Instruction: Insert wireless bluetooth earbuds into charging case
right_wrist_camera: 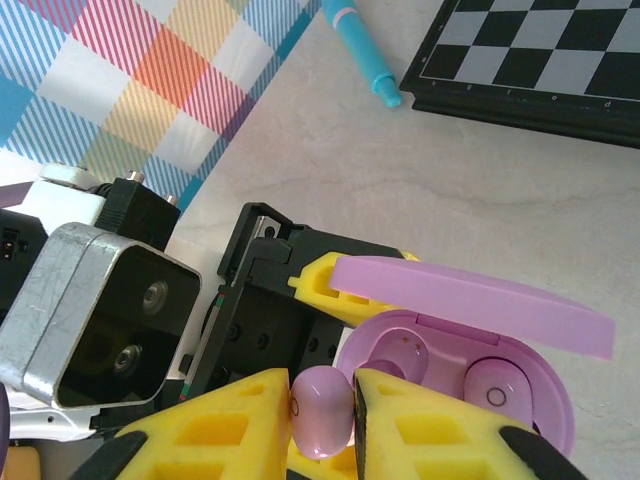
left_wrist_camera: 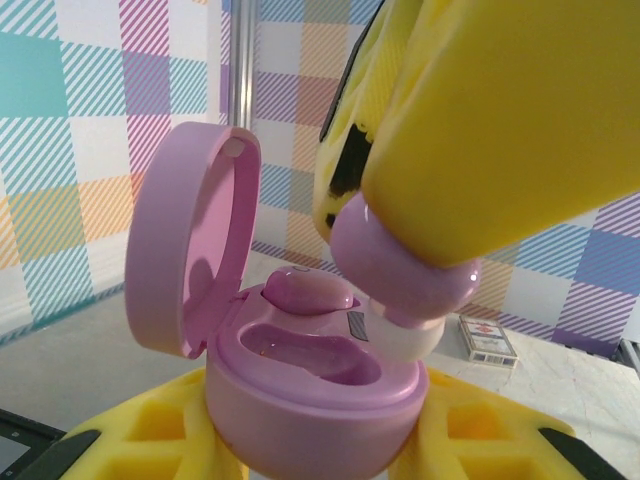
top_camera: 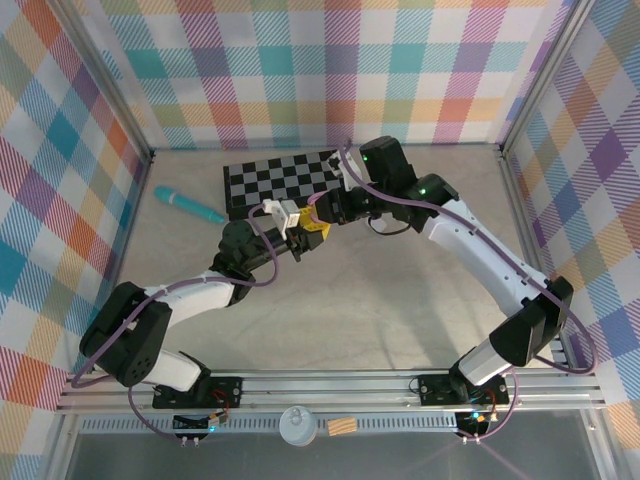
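1. While my left claw (top_camera: 298,243) clamps the base of the open pink case (left_wrist_camera: 300,400) and holds it off the counter (top_camera: 400,310), just off the chessboard's (top_camera: 280,180) near edge, my right claw (top_camera: 323,204) pinches a pink earbud (right_wrist_camera: 321,410) right over it.
2. One bud (left_wrist_camera: 305,290) already sits in its socket beside the raised lid (left_wrist_camera: 190,250); the other socket (left_wrist_camera: 310,355) is empty.
3. I judge this the insertion step for the second bud, which hangs just above the case's rim on the side away from the lid, touching or nearly so.
4. Next I would need to shift the bud sideways over the empty socket, match its tilt to the hollow, lower gently, and part the right claw only once it seats.
5. The left grip must stay firm, or the case may twist.
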You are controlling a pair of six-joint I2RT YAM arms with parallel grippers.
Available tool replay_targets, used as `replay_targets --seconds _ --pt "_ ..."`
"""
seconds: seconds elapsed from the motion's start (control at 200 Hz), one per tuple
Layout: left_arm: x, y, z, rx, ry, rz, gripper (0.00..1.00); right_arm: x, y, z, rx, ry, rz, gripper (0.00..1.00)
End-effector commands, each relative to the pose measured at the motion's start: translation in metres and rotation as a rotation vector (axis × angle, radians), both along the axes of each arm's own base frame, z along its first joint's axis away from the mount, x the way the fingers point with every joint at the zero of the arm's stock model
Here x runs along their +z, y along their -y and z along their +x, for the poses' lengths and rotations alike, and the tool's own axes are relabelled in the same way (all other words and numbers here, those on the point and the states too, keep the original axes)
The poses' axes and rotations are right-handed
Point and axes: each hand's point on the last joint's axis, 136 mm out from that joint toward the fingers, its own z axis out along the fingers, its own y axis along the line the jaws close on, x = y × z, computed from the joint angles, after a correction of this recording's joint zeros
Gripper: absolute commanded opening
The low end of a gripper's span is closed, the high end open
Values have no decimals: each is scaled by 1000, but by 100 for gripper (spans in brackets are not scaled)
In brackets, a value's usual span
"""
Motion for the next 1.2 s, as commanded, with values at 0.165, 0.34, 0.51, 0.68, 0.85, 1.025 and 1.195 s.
replay_targets --seconds 0.165,0.34,0.51,0.68,0.85,1.025,1.195 --pt "30 4 -7 -26 104 -43 22 -2 -3 10 -17 1 12 24" --pt "30 6 -9 -36 106 -43 22 -6 -1 17 -40 7 2 23" --pt "31 6 -8 -33 109 -46 22 -8 0 20 -49 1 7 23" --pt "33 5 -8 -27 110 -52 22 -11 -3 18 -38 -22 20 23" --pt "33 5 -6 -21 110 -52 22 -11 -6 14 -14 -36 31 23" --pt "33 5 -6 -21 109 -54 22 -10 -9 11 6 -49 49 23" --pt "33 5 -5 -16 107 -54 22 -9 -11 8 27 -62 60 23"
